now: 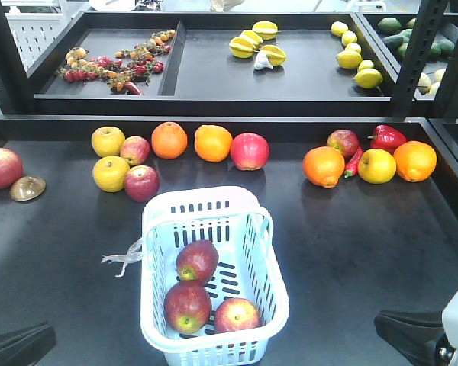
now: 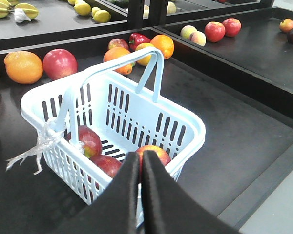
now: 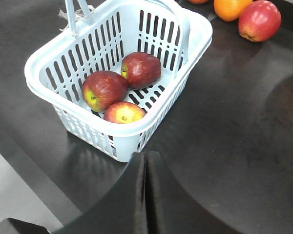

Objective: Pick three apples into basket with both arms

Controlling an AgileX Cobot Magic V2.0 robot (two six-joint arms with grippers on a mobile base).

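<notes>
On the black table (image 1: pixel 351 252), the basket (image 1: pixel 269 263) holds three apples (image 1: pixel 197 261).

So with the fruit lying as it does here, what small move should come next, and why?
Probably none beyond keeping both arms parked: three apples already lie in the basket, and the left gripper and right gripper are shut, empty, clear of it.

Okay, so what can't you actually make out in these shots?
- Front view: both arms cut off by the bottom edge; left pincer and right pincer show only as dark corners.
- Left wrist view: the three apples partly hidden by the basket wall and pincer fingers.
- Front view, back shelf: small red fruits too small to identify.
</notes>
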